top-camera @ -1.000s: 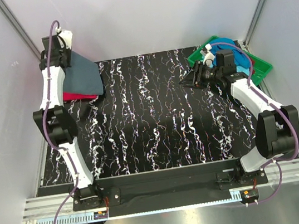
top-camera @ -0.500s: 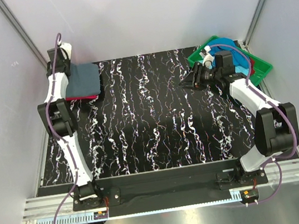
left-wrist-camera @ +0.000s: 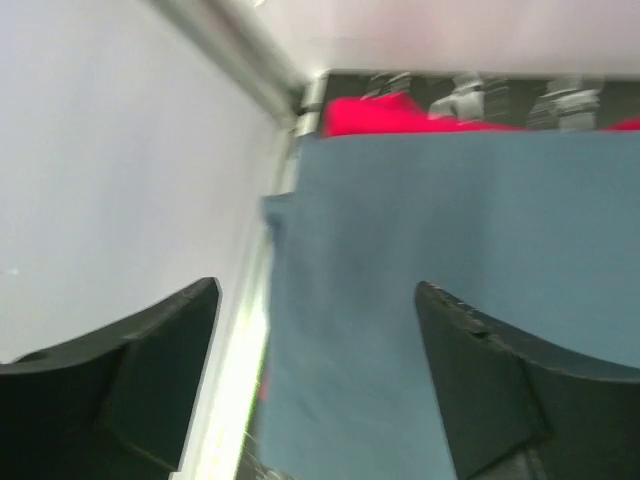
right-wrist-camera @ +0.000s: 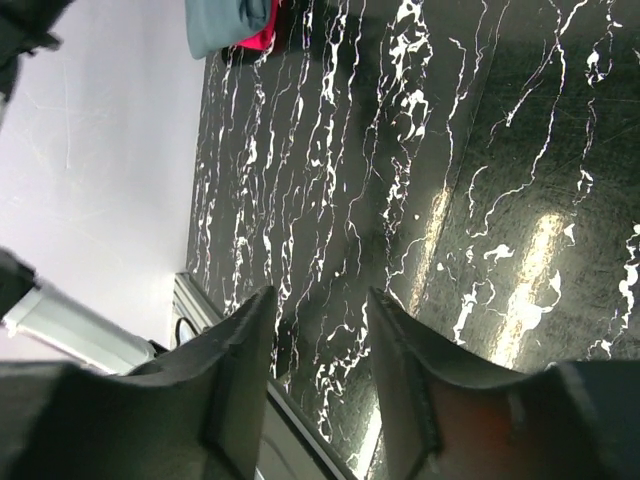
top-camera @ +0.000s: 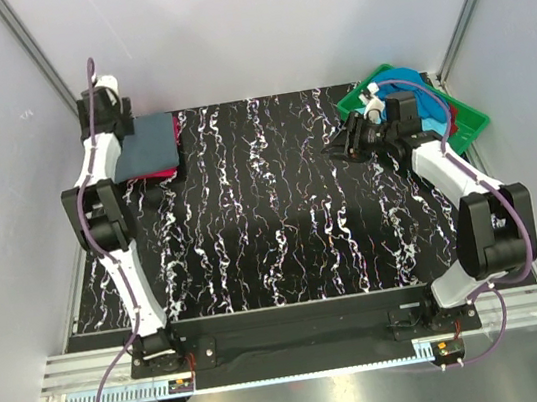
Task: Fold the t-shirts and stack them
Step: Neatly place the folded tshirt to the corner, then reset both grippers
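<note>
At the upper left of the top view, the folded slate grey-blue shirt [top-camera: 146,145] lies on the bright red-pink shirt [top-camera: 176,127], whose edge shows beyond it. Both sit in the far left corner of the black marbled table [top-camera: 283,229]. The left gripper [left-wrist-camera: 320,380] hangs over the grey-blue cloth, jaws wide apart and holding nothing. At the upper right, a turquoise shirt [top-camera: 430,108] sits in the green tray [top-camera: 471,120]. Just left of the tray, the right gripper [right-wrist-camera: 315,350] is above bare tabletop, its fingers parted and empty.
</note>
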### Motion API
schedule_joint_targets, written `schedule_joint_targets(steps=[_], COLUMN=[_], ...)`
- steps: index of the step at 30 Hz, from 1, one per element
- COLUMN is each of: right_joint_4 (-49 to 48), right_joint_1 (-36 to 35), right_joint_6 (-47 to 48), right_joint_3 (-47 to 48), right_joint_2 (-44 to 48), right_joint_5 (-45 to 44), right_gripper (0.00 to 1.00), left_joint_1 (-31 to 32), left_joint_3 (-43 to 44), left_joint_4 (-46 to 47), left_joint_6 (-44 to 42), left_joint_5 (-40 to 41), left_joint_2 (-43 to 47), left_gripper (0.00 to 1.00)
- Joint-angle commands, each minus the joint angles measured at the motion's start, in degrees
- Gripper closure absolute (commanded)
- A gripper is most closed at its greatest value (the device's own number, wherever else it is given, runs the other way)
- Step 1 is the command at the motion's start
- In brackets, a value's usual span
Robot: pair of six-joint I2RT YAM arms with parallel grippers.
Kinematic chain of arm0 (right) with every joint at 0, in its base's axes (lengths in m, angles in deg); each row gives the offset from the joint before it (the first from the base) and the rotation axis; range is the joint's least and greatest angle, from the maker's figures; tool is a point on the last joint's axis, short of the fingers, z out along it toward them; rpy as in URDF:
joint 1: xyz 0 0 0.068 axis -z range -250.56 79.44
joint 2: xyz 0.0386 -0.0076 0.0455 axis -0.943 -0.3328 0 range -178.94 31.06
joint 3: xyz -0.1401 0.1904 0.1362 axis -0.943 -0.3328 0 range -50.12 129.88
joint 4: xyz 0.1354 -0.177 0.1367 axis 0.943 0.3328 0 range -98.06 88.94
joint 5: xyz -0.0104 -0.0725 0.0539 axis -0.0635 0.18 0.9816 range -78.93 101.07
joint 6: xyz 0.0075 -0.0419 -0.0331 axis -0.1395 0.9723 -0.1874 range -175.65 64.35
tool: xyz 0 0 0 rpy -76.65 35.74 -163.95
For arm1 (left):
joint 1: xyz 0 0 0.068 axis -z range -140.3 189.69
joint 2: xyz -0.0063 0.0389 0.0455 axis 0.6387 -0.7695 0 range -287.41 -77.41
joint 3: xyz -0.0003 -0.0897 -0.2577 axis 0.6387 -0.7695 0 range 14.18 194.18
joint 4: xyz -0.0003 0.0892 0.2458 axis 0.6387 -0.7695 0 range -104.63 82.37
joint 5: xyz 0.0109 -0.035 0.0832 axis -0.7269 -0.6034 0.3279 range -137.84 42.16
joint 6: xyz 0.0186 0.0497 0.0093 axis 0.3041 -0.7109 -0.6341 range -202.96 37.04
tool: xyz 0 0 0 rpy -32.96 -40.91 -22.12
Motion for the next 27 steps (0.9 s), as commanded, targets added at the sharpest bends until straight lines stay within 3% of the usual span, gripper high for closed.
schedule_joint_targets(steps=[1,4,5,6,7,10,14,18,21,27], right_joint_4=[-0.22,2.76,4.08,5.66,9.24,15.49,21.05,21.75,21.67,21.58], right_joint_1=[0.09,0.09,0.09,0.09,0.09,0.17,0.09,0.09,0.09,0.09], right_joint_6=[-0.63,-0.82,-0.47,0.06,1.63,4.27,4.73,2.35,1.30,1.91], right_joint_3=[0.51,1.20,1.47,1.73,2.43,3.66,4.99,3.49,1.47,-1.78], right_joint_2=[3.75,5.16,6.21,6.91,7.62,12.18,16.40,20.10,23.44,30.21], right_joint_5=[-1.78,-3.01,-3.45,-5.11,-5.91,-9.51,-14.51,-18.39,-18.92,-21.02], right_gripper=[0.49,0.39,0.11,0.01,0.00,0.00,0.00,0.00,0.00,0.00], left_joint_1=[6.20,10.68,11.75,12.89,14.99,19.73,24.94,26.35,26.61,26.61], left_joint_3=[-1.33,-2.99,-4.31,-8.23,-10.71,-20.90,-33.12,-43.93,-49.13,-56.61], left_joint_4=[1.62,-4.35,-6.28,-6.82,-7.00,-6.91,-7.00,-6.83,-6.91,-7.35], left_joint_6=[6.25,12.13,14.67,17.83,19.95,23.83,23.75,27.35,28.67,29.73], left_joint_5=[-3.73,-8.82,-11.02,-12.43,-17.67,-23.14,-25.45,-30.36,-35.55,-35.91], left_joint_2=[12.96,20.07,22.19,24.39,27.11,36.69,49.08,62.69,67.28,75.20], left_gripper=[0.12,0.10,0.02,0.01,0.01,0.01,0.01,0.01,0.01,0.01])
